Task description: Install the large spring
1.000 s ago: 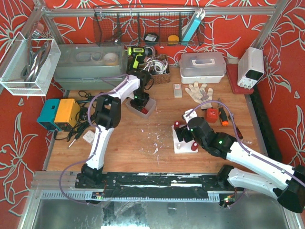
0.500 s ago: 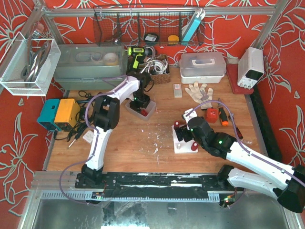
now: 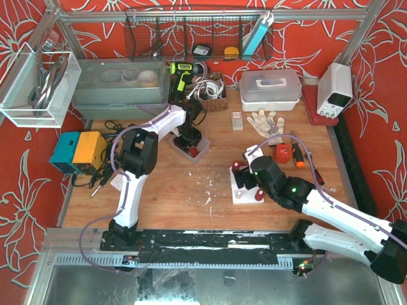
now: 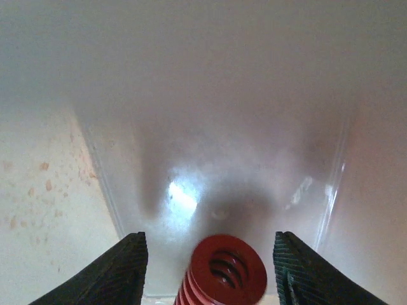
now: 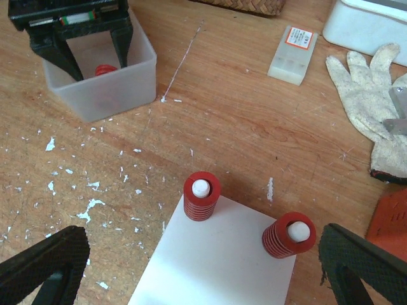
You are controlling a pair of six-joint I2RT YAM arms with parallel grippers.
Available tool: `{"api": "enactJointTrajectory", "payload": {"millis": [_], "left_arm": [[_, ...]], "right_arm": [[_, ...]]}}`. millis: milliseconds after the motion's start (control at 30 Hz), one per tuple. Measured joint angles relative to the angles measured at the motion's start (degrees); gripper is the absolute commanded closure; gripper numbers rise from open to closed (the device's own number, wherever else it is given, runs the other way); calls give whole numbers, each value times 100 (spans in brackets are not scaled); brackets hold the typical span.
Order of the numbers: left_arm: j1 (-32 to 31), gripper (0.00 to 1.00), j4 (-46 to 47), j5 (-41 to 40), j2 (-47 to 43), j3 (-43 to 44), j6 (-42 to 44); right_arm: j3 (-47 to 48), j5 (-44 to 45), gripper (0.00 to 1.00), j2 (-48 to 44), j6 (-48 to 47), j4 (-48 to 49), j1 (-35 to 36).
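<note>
Red large spring [image 4: 222,270] sits low in the left wrist view, at 6 o'clock, between the two fingers of the left hand [image 4: 210,257]. That hand is open: a gap shows on each side of the spring and neither pad touches it. The spring is seen almost end-on, its open end facing the camera and its coils trailing toward 7 o'clock, so its long axis runs nearly along the line of sight. It lies inside a translucent plastic bin [image 4: 210,159].

The right wrist view shows that bin from outside, at 10 o'clock, with the black fingers reaching down into it. The spring is just a red patch there.

Right hand [image 5: 203,267] is spread wide and grips nothing, hovering over a white base plate [image 5: 219,273]. Two red springs on the plate each stand upright on a white peg, one [image 5: 202,196] at 12 o'clock and one [image 5: 287,235] at 2 o'clock.

The top view puts the bin at 10 o'clock from the plate, well apart from it on the wooden table [image 3: 191,190].

A small white box [image 5: 292,46] carries an orange label, too small to read. A work glove [image 5: 372,101] lies at 3 o'clock.
</note>
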Motion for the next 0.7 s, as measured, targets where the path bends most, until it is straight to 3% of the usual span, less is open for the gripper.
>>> {"api": "enactJointTrajectory", "payload": {"millis": [267, 433, 700], "left_arm": [[-66, 61, 348, 175, -173, -527, 50], [-39, 61, 365, 114, -173, -376, -9], [323, 61, 398, 15, -94, -313, -92]], "right_arm": [[-55, -7, 1, 11, 24, 92, 0], [-92, -31, 2, 221, 24, 227, 0], [251, -874, 17, 1281, 11, 509, -74]]}}
